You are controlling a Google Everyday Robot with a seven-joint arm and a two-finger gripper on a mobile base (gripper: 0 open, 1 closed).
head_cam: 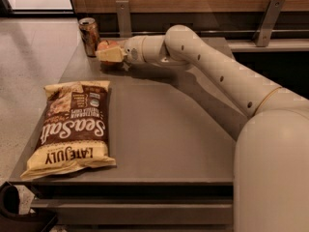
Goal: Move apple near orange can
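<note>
The orange can (89,36) stands upright at the far left corner of the grey table (164,129). The red-orange apple (107,46) is just right of the can, low over the table top, and partly covered by my gripper. My gripper (109,55) reaches in from the right at the end of the white arm (207,66) and is shut on the apple. No gap shows between apple and can. I cannot tell whether the apple touches the table.
A large Late July chip bag (72,127) lies flat on the table's left front part. Two metal brackets (124,16) stand on the wooden back wall. The table's left edge drops to the light floor (29,57). My white base (273,173) fills the right front.
</note>
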